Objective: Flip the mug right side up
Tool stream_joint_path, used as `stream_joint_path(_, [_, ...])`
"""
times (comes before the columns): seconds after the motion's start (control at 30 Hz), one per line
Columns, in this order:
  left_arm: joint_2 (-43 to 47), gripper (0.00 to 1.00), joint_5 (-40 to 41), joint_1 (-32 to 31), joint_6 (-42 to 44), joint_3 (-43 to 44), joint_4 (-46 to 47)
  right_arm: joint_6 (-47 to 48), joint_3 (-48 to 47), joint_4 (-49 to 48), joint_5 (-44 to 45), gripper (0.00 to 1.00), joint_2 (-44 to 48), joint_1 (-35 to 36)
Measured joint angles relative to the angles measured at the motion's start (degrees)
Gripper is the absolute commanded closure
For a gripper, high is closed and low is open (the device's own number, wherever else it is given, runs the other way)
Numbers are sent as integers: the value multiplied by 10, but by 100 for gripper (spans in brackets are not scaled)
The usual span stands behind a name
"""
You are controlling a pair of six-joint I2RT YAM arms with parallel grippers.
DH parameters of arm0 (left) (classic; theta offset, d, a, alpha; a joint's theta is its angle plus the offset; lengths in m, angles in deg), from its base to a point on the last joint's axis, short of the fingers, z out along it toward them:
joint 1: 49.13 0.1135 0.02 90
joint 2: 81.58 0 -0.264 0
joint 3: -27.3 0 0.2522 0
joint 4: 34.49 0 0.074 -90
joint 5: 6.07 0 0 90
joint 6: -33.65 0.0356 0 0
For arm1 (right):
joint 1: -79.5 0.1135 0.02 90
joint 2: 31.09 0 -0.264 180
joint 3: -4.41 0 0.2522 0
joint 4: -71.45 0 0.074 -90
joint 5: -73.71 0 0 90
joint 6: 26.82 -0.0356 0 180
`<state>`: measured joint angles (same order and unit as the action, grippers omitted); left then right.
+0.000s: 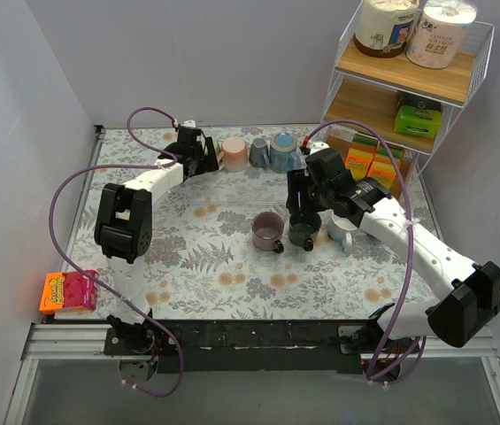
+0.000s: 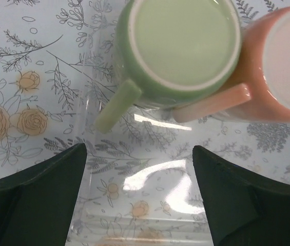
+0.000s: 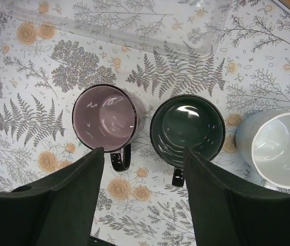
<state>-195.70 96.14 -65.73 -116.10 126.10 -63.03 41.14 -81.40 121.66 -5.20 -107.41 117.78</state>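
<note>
Mugs stand base-up just ahead of my left fingers (image 2: 42,200), which are spread wide with nothing between them. The green mug (image 2: 183,43) is nearest and the pink mug (image 2: 288,56) touches its side. Both seem to sit in a clear tray (image 2: 134,184). The green mug's axis is vertical, rim down. Its handle slants back toward the finger on the left of the wrist view, so I judge the left arm should take it and tip it over. My right fingers (image 3: 57,210), likewise parted and empty, hover over the purple mug (image 3: 105,117), dark mug (image 3: 187,128) and white mug (image 3: 281,148). All three are upright on the surface (image 1: 188,257), well apart from the tray. From overhead my left wrist hides the green mug, and only the left wrist view shows its handle.
</note>
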Motion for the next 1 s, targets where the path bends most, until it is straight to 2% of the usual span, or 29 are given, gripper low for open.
stream_joint_path(0.17, [-31, 28, -42, 29, 32, 11, 24, 0, 0, 7, -13, 32, 0, -15])
stream_joint_path(0.3, [-32, 30, -70, 45, 65, 11, 51, 0, 5, 10, -23, 34, 0, -20])
stream_joint_path(0.43, [-47, 35, -88, 49, 93, 29, 66, 0, 6, 13, -28, 34, -1, -23])
stream_joint_path(0.53, [-68, 44, -104, 49, 108, 46, 69, 0, 6, 14, -31, 35, -5, -26])
stream_joint_path(0.67, [-86, 46, -114, 47, 120, 52, 71, 0, 6, 17, -36, 36, -14, -28])
stream_joint_path(0.83, [-97, 62, -131, 48, 133, 64, 62, 0, 6, 24, -39, 37, -18, -30])
stream_joint_path(0.9, [-100, 63, -133, 48, 139, 71, 58, -1, 6, 25, -40, 37, -18, -30])
stream_joint_path(1.0, [-101, 69, -135, 48, 146, 75, 56, -1, 6, 25, -40, 38, -18, -30])
